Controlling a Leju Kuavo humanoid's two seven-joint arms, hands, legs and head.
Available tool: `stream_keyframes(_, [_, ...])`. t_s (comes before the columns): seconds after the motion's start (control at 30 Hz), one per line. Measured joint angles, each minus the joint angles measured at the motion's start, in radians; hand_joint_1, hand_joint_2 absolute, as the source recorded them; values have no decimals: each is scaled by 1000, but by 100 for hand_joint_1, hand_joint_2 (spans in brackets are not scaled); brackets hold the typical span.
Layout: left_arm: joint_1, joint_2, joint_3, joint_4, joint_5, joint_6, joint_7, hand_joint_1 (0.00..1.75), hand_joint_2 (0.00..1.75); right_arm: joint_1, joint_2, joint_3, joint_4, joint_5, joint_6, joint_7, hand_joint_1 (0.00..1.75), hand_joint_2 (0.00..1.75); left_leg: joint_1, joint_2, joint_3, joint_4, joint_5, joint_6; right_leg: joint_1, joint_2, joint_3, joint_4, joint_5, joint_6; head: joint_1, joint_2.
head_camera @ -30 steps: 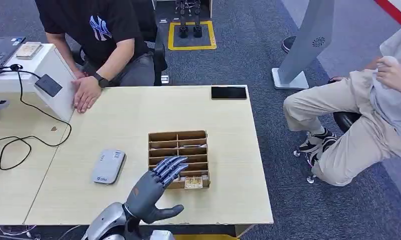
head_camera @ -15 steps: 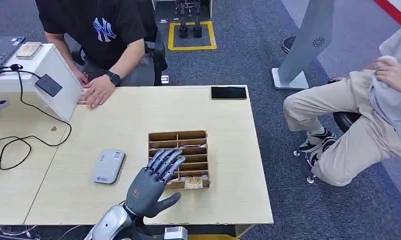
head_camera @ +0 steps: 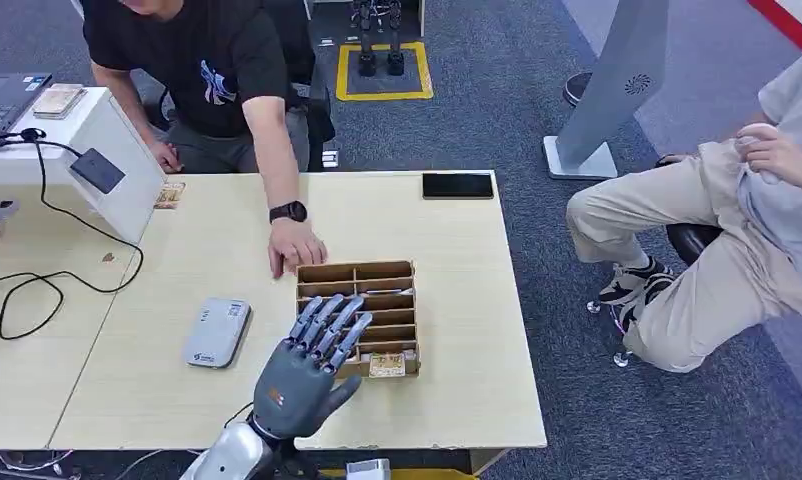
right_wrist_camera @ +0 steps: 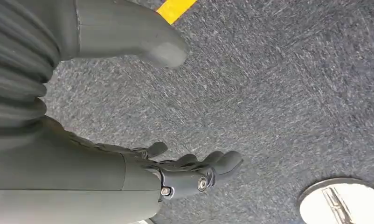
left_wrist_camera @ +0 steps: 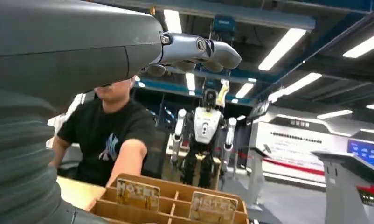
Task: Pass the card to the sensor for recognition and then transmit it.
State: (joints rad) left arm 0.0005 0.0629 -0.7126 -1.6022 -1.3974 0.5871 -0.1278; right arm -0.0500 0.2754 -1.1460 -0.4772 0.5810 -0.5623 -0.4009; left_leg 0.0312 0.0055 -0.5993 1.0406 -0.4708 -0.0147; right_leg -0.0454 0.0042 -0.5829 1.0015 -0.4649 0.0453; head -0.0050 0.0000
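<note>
Card [head_camera: 387,366]: upright in the nearest row of the cardboard organizer [head_camera: 358,272], right of centre, printed face toward the robot, long axis running across the table [head_camera: 457,400] parallel to its near edge; in the left wrist view two cards lettered HOTEL [left_wrist_camera: 137,194] stand side by side in the box, and which of them this is cannot be told. Left hand [head_camera: 312,365]: holds nothing, fingers straight and spread, poised above the organizer's near left part, thumb out to the right; since half a second ago it has advanced slightly over the box. Right hand [right_wrist_camera: 194,172]: hangs over grey carpet, fingers loosely curled and apart, empty. Sensor [head_camera: 218,332]: pale grey reader flat on the table, left of the organizer, apart from it. Person in black shirt: hand [head_camera: 297,245] now at the organizer's far left corner, where earlier it lay beside the white stand [head_camera: 97,170]; a second card [head_camera: 169,194] lies uncovered there. Card print too small to read in the head view; organizer's near wall partly hidden by the left hand
</note>
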Motion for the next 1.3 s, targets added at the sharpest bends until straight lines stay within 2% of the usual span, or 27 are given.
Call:
stream_keyframes(0.63, [3, -5, 0, 7, -8, 3, 3, 0, 175, 0, 2, -13, -6, 0, 0, 2, 0, 175, 0, 0, 0, 0, 0, 0, 0, 0, 0, 0, 0, 0, 0, 0])
stream_keyframes(0.9, [-8, -1, 0, 33, -139, -14, 112, 0, 175, 0, 8, -20, -13, 17, 12, 11, 0, 175, 0, 0, 0, 0, 0, 0, 0, 0, 0, 0, 0, 0, 0, 0])
stream_keyframes(1.0, [-17, 5, 0, 50, -163, -34, 172, 0, 175, 0, 8, -21, -17, 18, 16, 16, 0, 175, 0, 0, 0, 0, 0, 0, 0, 0, 0, 0, 0, 0, 0, 0])
stream_keyframes(1.17, [-39, 13, -5, 78, -164, -83, 222, 0, 175, 1, 9, -25, -23, 20, 18, 23, 0, 175, 0, 0, 0, 0, 0, 0, 0, 0, 0, 0, 0, 0, 0, 0])
stream_keyframes(1.3, [-44, 15, -6, 116, -164, -97, 225, 0, 175, 1, 10, -35, -26, 34, 23, 23, 0, 175, 0, 0, 0, 0, 0, 0, 0, 0, 0, 0, 0, 0, 0, 0])
